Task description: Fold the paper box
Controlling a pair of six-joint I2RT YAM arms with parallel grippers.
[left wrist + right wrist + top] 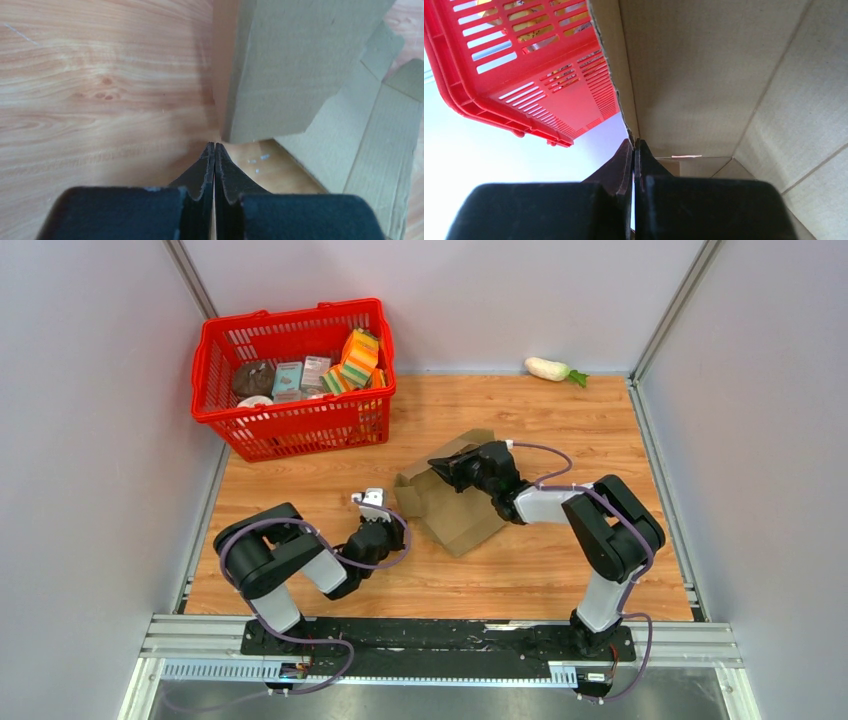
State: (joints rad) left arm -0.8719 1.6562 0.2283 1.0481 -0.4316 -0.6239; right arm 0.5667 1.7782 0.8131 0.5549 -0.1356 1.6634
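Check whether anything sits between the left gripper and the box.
Nothing visible does. The left gripper, shut, has its tips right at the lower corner of a raised flap of the box; only bare table lies around them. The basket stands apart at the far left.
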